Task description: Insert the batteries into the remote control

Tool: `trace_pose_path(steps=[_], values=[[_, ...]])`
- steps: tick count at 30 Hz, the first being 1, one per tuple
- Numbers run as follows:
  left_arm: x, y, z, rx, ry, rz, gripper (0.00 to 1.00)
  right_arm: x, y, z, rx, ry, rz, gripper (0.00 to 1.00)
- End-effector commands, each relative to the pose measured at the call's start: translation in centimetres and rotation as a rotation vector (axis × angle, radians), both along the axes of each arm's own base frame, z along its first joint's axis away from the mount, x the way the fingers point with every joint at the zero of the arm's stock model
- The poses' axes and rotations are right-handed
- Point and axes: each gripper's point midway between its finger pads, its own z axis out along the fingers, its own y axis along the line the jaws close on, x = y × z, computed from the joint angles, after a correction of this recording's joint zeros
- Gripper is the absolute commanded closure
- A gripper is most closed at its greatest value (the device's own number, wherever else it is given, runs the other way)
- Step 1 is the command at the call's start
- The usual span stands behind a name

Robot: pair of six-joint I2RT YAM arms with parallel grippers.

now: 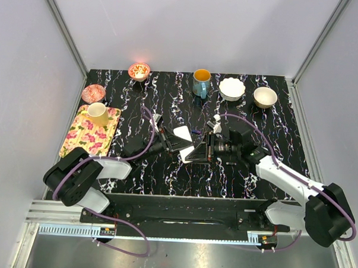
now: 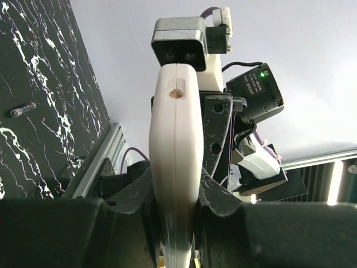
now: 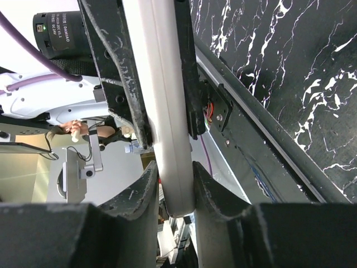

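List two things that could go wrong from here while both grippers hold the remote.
1. The left gripper and right gripper each clamp the remote control by its thin edges; uneven pulling or twisting might make it slip.
2. A battery lies loose on the table with both grippers occupied; freeing one to fetch it would leave the remote in a single narrow grip, where it could pivot or drop.

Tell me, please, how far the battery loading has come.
Early. Done: the remote control is off the table. In hand: the left gripper and the right gripper both clamp it edge-on. Left: at least one battery lies loose on the table, not loaded. Whether any other is already inside cannot be seen.
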Motion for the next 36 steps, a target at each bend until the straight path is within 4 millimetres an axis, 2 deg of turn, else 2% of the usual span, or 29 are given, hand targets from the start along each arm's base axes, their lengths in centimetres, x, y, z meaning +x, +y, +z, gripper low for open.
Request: trace_pose_path(steps=[1,7,11,15,28,34,35,36], values=[[-6.9,-0.7,8.4,-0.222,-0.349,-0.178,1.00,3.8,0.8,1.2,0.006,-0.086,-0.136,1.00],[-9.1,-1.0,8.5,-0.189,-0.399,-0.231,1.00,5.6,0.7,1.7,0.007,-0.097,-0.182,1.00],[-9.8,-1.0,8.3,-0.173,-0.415,-0.248,1.00,6.7,0.3,2.3,0.015,-0.106,-0.207,1.00],[-10.2,-0.8,7.5,-0.168,-0.399,-0.254,1.00,7.8,-0.2,3.3,0.029,-0.124,-0.237,1.00],[-10.7,-1.5,6.8,-0.170,-0.371,-0.288,1.00,11.2,-1.3,6.2,0.062,-0.174,-0.342,1.00],[-10.7,-1.9,6.8,-0.163,-0.372,-0.312,1.00,12.0,-1.1,6.1,0.074,-0.154,-0.337,1.00],[-10.8,-1.9,7.1,-0.169,-0.379,-0.316,1.00,11.9,-1.0,5.9,0.075,-0.149,-0.322,0.98],[-10.8,-1.9,7.1,-0.170,-0.381,-0.317,1.00,11.6,-0.9,5.9,0.079,-0.149,-0.305,0.93]])
